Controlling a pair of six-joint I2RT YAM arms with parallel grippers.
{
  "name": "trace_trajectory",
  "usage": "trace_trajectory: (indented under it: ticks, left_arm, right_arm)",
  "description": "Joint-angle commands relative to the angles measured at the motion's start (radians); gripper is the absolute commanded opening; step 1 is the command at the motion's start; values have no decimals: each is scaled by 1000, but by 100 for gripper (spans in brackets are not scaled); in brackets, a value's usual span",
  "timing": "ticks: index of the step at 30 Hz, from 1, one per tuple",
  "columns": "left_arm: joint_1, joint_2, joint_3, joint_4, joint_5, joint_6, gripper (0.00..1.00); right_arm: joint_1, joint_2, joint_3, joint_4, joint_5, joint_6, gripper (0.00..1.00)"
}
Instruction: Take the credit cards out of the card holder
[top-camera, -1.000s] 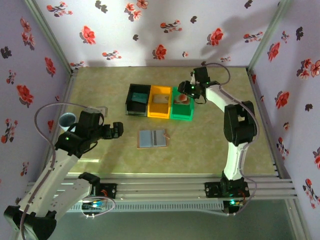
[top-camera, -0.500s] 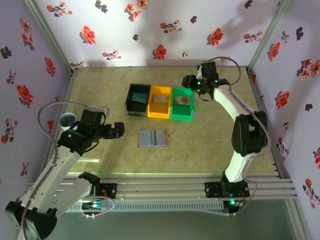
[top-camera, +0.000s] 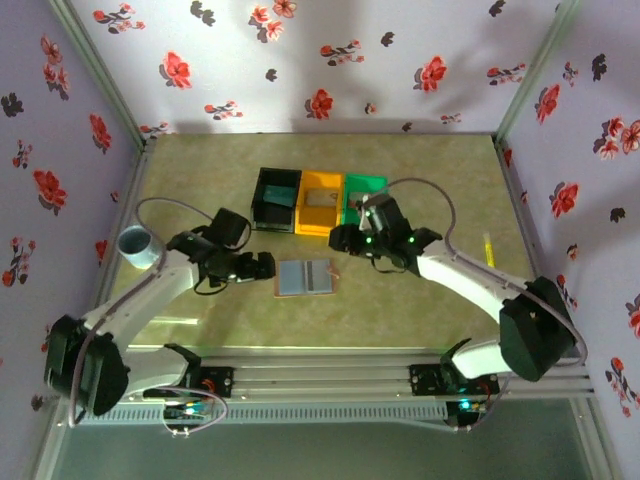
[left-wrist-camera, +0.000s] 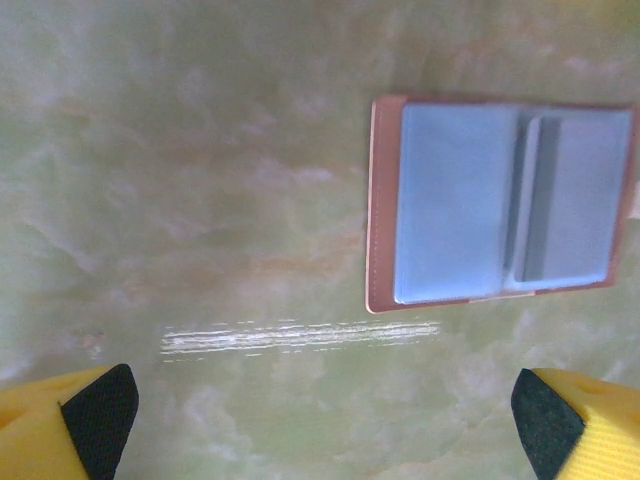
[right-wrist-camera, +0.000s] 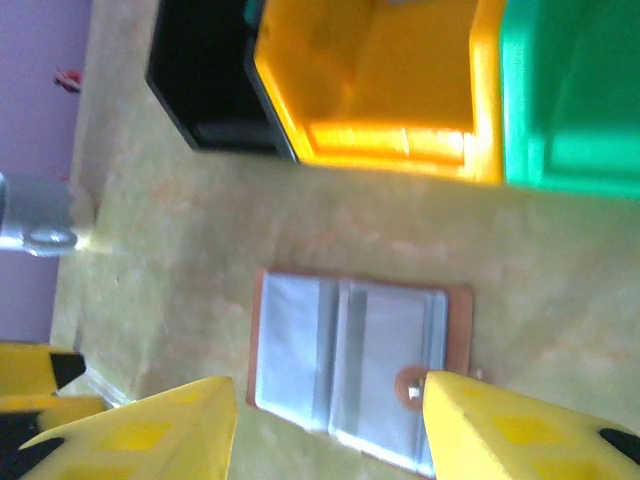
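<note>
lying open and flat near the middle of the table — card holder: brownish-pink rim, blue-grey lining, round clasp tab on its right edge. toward the far edge, a touching row: black bin with a teal-green card; orange bin with a pale card; green bin — contents hidden by the arm. left gripper spread wide, empty, just left of the holder. right gripper parted, empty, above the clasp side.

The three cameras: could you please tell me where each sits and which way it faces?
Top external: high behind the robot, looking down on table, left arm, right arm.
Left wrist: on the left arm, facing down; left gripper open at bottom.
Right wrist: on the right arm, facing down; right gripper open at bottom.
All three share the card holder.
</note>
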Motion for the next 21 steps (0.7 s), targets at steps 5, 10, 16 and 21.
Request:
trace_trajectory:
  ticks: [5,10,16,21]
  left_arm:
    - [-92,176,68,-38,-65,-102,100]
    - [-129,262,96,-50,-108,-127,100]
    - [-138,351,116,-64,-120,-142,100]
    - [-142,373,93,-31,-115,-152,100]
  right_arm:
    - [150,-24,-110,123,103,164,52]
    - [198,21,-133,145,135,195,52]
    - [219,79,-133,141,191,207,52]
    - [250,150,-109,144,203,212,52]
